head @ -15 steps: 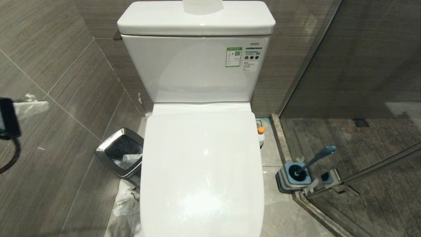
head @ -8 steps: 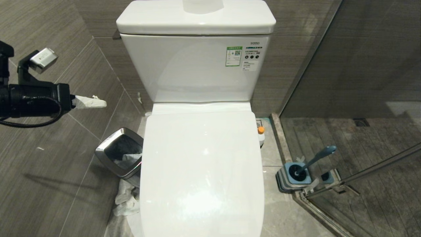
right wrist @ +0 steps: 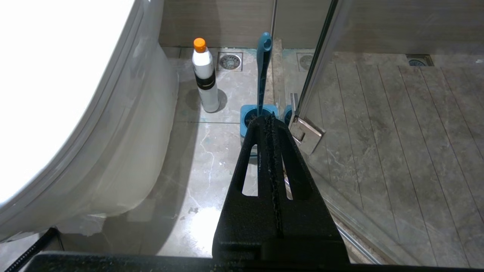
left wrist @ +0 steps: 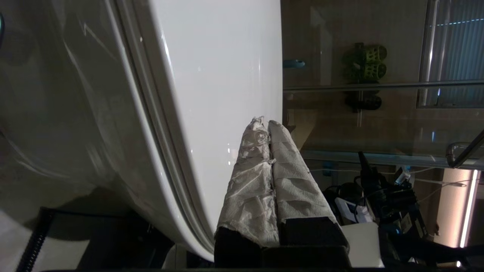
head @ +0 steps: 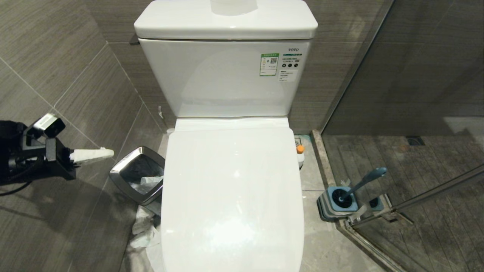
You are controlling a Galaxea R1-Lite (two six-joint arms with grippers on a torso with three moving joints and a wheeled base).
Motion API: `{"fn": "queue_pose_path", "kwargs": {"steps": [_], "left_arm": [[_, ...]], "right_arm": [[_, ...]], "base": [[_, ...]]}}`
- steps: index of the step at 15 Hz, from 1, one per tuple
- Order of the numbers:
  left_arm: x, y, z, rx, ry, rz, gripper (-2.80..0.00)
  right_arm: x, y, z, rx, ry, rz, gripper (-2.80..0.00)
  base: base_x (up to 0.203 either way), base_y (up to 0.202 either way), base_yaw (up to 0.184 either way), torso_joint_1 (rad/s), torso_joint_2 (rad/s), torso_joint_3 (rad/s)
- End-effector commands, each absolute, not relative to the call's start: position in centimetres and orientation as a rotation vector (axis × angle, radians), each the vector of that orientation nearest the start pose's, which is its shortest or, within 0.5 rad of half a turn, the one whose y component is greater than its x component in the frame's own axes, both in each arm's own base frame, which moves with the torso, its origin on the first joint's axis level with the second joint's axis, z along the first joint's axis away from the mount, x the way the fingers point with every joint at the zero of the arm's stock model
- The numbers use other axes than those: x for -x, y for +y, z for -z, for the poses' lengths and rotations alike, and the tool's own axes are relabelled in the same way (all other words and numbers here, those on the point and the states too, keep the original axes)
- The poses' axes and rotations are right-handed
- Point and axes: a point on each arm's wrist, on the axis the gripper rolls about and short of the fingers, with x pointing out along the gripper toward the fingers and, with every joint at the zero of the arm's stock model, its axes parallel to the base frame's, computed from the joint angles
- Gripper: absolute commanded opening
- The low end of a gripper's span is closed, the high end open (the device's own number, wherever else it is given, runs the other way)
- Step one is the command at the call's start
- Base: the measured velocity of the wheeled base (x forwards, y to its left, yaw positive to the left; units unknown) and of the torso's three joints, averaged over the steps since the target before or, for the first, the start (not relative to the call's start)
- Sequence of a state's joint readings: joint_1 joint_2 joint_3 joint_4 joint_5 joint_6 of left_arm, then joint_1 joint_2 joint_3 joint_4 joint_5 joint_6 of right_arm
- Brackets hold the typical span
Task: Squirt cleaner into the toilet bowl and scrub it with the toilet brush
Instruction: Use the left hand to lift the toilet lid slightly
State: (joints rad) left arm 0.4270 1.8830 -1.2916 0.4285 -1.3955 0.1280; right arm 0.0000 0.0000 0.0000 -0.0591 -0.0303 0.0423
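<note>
At the left edge of the head view, the left gripper [head: 107, 153] has its paper-wrapped fingers [left wrist: 264, 181] pressed together, beside the waste bin [head: 124, 168]. The toilet [head: 232, 196] fills the centre, its lid down. The cleaner [head: 300, 153] stands just right of it, and the toilet brush [head: 363, 183] sits in its holder [head: 332, 207] at lower right. The right gripper [right wrist: 270, 121], pressed together, shows in the wrist views only.

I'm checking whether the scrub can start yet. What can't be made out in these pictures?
- Toilet bowl: hidden in every view by the closed lid.
- Cleaner: head view shows only its orange cap and part of its white body beside the toilet; its label faces away in the right wrist view.
- Toilet brush head: sunk in its holder.
- Object on the tank: cut off by the top edge.
</note>
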Motion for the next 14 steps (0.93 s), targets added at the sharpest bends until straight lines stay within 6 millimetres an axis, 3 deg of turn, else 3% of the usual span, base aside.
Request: {"fn": "queue_pose_path", "kwargs": {"steps": [1, 4, 7, 12, 13, 14], "left_arm": [[-27.7, 10.8, -15.4, 0.759, 0.606, 0.91, -2.8], [-22.6, 8.0, -15.0, 0.747, 0.61, 0.938, -2.8], [-19.1, 5.5, -13.7, 0.788, 0.645, 0.987, -2.8], [-16.6, 4.0, -10.4, 0.781, 0.648, 1.023, -2.8], [-16.7, 3.8, -10.4, 0.777, 0.654, 1.033, 0.0], [-16.6, 3.6, -10.2, 0.781, 0.662, 1.037, 0.0]], "right_arm": [[2.1, -0.1, -7.5, -0.043, -0.036, 0.03, -2.8], [2.1, -0.1, -7.5, -0.043, -0.036, 0.03, -2.8], [2.1, -0.1, -7.5, -0.043, -0.036, 0.03, -2.8], [2.1, -0.1, -7.5, -0.043, -0.036, 0.03, -2.8], [2.1, -0.1, -7.5, -0.043, -0.036, 0.03, -2.8], [2.1, -0.1, -7.5, -0.043, -0.036, 0.03, -2.8]], "base": [[0.0, 0.0, 0.0, 0.0, 0.0, 0.0], [0.0, 0.0, 0.0, 0.0, 0.0, 0.0], [0.0, 0.0, 0.0, 0.0, 0.0, 0.0], [0.0, 0.0, 0.0, 0.0, 0.0, 0.0], [0.0, 0.0, 0.0, 0.0, 0.0, 0.0], [0.0, 0.0, 0.0, 0.0, 0.0, 0.0]]}}
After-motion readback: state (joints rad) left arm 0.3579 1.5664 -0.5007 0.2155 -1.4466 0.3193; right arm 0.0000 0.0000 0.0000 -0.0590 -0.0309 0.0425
